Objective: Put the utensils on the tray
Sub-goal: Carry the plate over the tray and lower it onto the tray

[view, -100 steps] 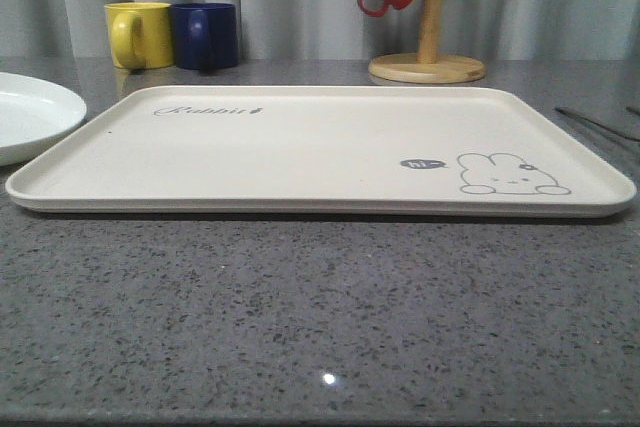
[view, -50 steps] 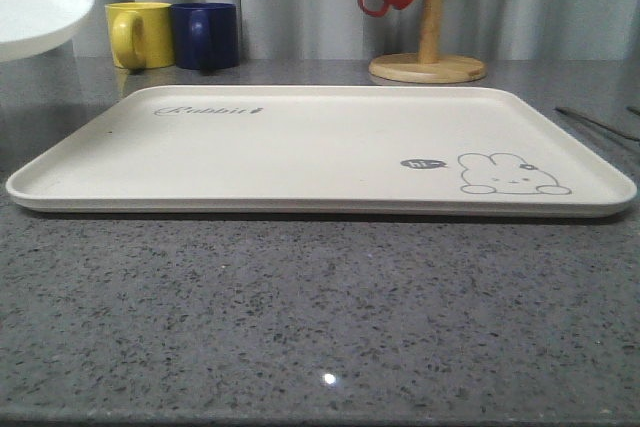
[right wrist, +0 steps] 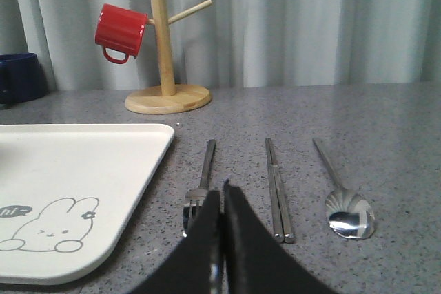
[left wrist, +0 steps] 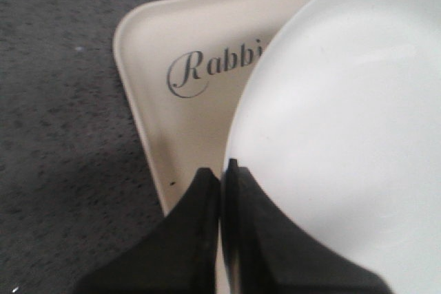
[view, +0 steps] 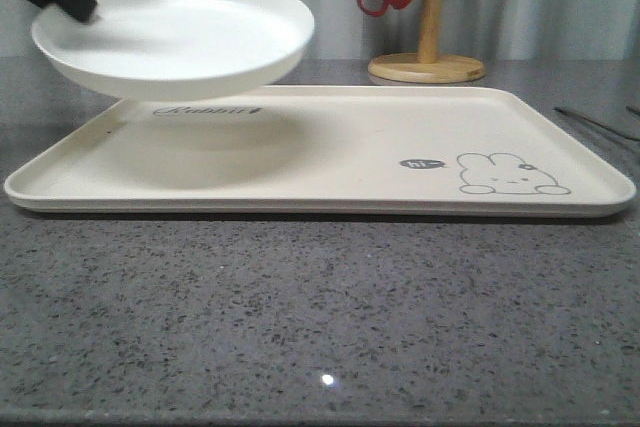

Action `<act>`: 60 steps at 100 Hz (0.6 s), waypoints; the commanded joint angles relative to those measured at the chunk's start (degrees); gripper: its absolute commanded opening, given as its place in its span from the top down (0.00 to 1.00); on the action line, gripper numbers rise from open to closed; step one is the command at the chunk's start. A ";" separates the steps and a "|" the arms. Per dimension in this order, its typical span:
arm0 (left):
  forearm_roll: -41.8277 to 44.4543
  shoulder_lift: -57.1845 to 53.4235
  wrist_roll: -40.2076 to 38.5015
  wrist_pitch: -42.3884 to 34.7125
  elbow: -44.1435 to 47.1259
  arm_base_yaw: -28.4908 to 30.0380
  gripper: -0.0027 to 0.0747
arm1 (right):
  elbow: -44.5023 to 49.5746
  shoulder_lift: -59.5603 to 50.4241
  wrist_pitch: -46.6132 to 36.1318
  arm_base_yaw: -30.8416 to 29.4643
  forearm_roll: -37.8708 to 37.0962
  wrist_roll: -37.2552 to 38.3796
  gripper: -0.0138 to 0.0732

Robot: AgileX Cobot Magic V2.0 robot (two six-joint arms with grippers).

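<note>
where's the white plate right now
The white plate is held in the air by the left gripper, above the tray's far-left corner, over the "Rabbit" script.

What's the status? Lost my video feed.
Left gripper shut on plate, held above tray. Right gripper shut, empty, over fork. Fork, chopsticks, spoon on counter, none on tray.

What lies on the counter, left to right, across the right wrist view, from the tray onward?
Tray → fork → chopsticks → spoon. All three utensils rest on the grey counter beside the tray, none on it yet.
</note>
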 commanded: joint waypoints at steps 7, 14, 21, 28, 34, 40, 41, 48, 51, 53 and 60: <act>-2.45 2.77 -0.51 -2.27 -4.12 -2.46 0.99 | -1.03 -1.01 -4.77 -0.33 0.11 -0.10 0.91; -2.45 4.67 -0.51 -2.16 -4.87 -2.67 0.99 | -1.03 -1.01 -4.77 -0.33 0.11 -0.10 0.91; -2.45 6.07 -0.51 -2.15 -4.87 -2.67 0.99 | -1.03 -1.01 -4.77 -0.33 0.11 -0.10 0.91; -2.45 6.98 -0.51 -2.15 -4.87 -2.67 0.99 | -1.03 -1.01 -4.77 -0.33 0.11 -0.10 0.91; -2.45 7.57 -0.51 -2.15 -4.87 -2.67 0.99 | -1.03 -1.01 -4.77 -0.33 0.11 -0.10 0.91; -2.45 7.91 -0.51 -2.15 -4.87 -2.67 0.98 | -1.03 -1.01 -4.77 -0.33 0.11 -0.10 0.91; -2.45 7.95 -0.51 -2.15 -4.87 -2.67 0.98 | -1.03 -1.01 -4.77 -0.33 0.11 -0.10 0.91; -2.45 8.17 -0.51 -2.15 -4.87 -2.67 0.92 | -1.03 -1.01 -4.77 -0.33 0.11 -0.10 0.91; -2.45 8.17 -0.51 -2.26 -4.87 -2.67 0.88 | -1.03 -1.01 -4.77 -0.33 0.11 -0.10 0.91; -2.45 8.17 -0.51 -2.26 -4.87 -2.67 0.85 | -1.03 -1.01 -4.77 -0.33 0.11 -0.10 0.91; -2.45 8.17 -0.51 -2.54 -4.87 -2.67 0.70 | -1.03 -1.01 -4.77 -0.33 0.11 -0.10 0.91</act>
